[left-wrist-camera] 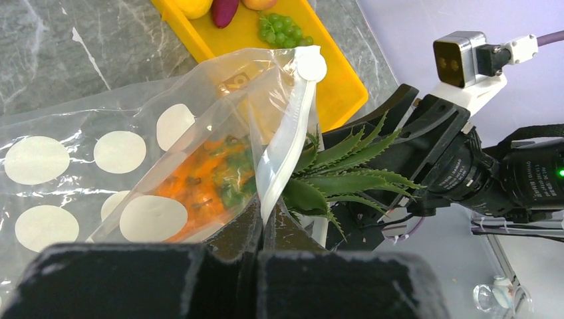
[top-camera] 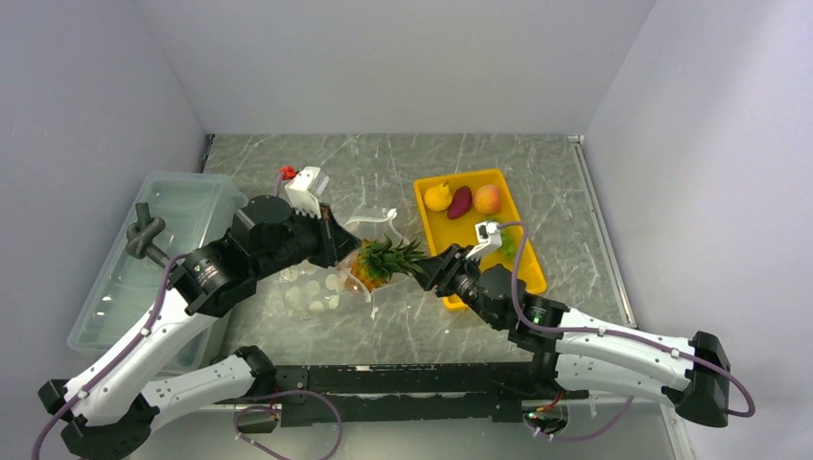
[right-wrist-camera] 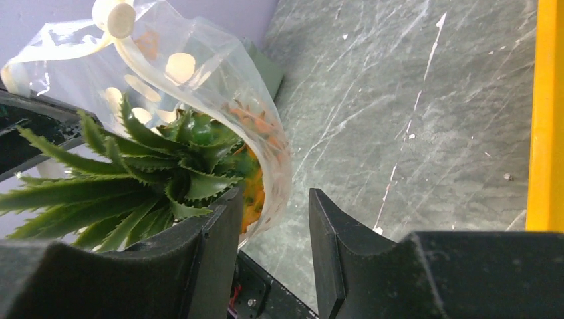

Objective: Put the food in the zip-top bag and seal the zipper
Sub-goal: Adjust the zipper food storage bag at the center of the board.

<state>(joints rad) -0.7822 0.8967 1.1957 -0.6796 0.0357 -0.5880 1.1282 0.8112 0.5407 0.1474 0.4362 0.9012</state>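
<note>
Desk (top-camera: 431, 163): carrying the yellow tray (top-camera: 451, 235).
Bin (top-camera: 187, 201): sitting well left of the tray.
Zip-top bag (top-camera: 312, 287): lying just left of the tray.
Pineapple (top-camera: 383, 259): resting body-first inside the bag, crown poking out toward the tray.
Left end effector (left-wrist-camera: 261, 219): clamping closed on the zipper (left-wrist-camera: 286, 133).
Right end effector (right-wrist-camera: 273, 219): hovering at the tray's left edge, jaws apart, gripping nothing.
Peach fruit (top-camera: 487, 198), dark red piece (top-camera: 460, 201), grapes (left-wrist-camera: 282, 28): lying in the tray.
</note>
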